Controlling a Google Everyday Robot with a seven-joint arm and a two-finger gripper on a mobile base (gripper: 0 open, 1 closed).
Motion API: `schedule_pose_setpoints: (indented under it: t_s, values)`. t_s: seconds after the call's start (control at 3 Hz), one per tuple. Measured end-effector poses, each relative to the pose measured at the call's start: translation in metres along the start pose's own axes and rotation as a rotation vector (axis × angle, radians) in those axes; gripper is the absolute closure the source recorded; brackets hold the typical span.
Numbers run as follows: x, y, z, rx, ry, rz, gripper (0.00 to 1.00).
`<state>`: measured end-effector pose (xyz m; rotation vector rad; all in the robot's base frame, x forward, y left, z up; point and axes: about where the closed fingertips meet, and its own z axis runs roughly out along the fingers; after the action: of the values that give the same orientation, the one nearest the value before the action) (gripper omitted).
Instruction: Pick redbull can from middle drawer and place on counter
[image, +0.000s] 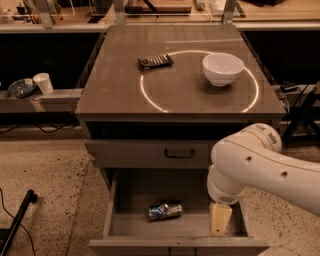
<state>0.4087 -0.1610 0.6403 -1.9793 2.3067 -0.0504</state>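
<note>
Redbull can (164, 211) lies on its side in the open middle drawer (150, 187), below the counter (120, 95). Gripper (221, 219) sits inside the drawer at the can's 3 o'clock, not touching. Can't tell its grip state.

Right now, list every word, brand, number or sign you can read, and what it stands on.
No text is readable.
Can in the open drawer: print too blurred.
Wrapper on the counter: print too blurred.
Gripper, low in the drawer right of the can: no text shows.
</note>
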Motion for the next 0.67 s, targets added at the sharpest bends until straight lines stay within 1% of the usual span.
schedule_pose_setpoints:
  t_s: [0.67]
  values:
    - [-0.021, -0.002, 0.099, -0.068, -0.111, -0.042, 0.0]
